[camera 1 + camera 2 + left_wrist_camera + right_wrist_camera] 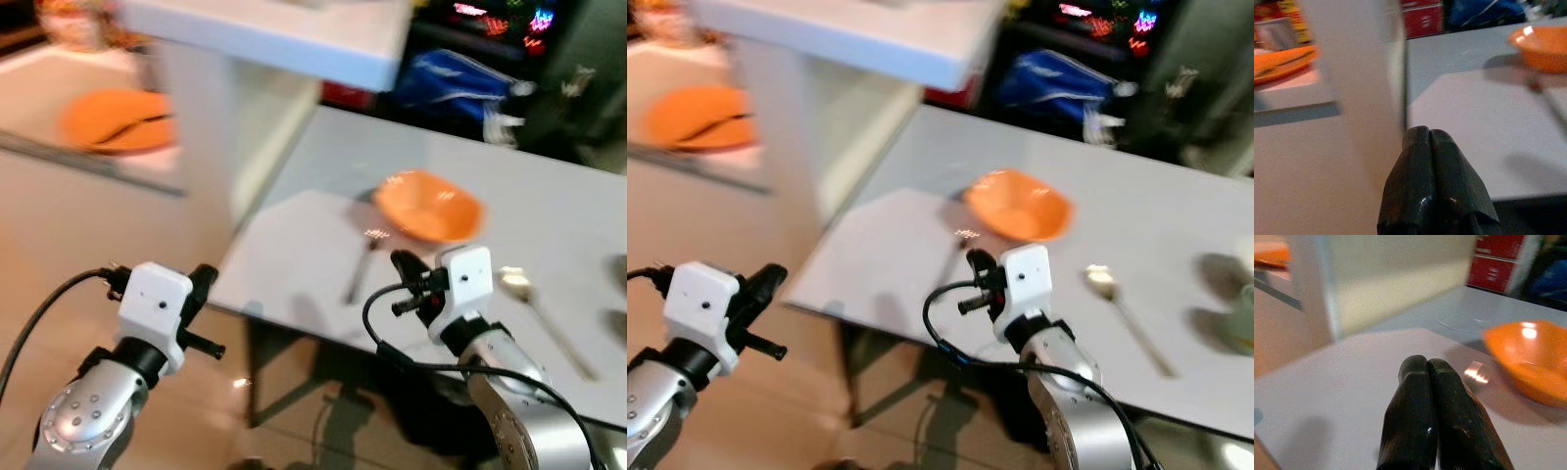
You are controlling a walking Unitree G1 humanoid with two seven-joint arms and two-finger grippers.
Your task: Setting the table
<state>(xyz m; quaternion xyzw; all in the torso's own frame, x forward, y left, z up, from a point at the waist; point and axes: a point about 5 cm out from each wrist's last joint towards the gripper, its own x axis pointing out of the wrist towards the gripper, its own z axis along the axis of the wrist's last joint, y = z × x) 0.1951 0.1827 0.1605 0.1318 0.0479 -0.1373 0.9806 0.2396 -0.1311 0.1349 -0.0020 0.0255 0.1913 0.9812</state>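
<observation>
An orange bowl (428,206) sits on the grey table (549,196) at the far edge of a pale lit patch. A fork (361,269) lies on the table just before the bowl. To the right of the fork lies a spoon (534,304). My right gripper (402,261) hovers shut over the table's near part, pointing past the left of the bowl (1528,357). Off the table's left edge, over the floor, my left gripper (204,276) is held shut and empty, its fingers (1429,147) pressed together. An orange plate (116,119) with a dark utensil on it rests on a surface at far left.
A white counter with a thick pillar (220,137) stands between the far plate and the table. A blue bag (451,78) lies behind the table. Something pale (1244,313) stands at the table's right edge. Tan floor lies at the left.
</observation>
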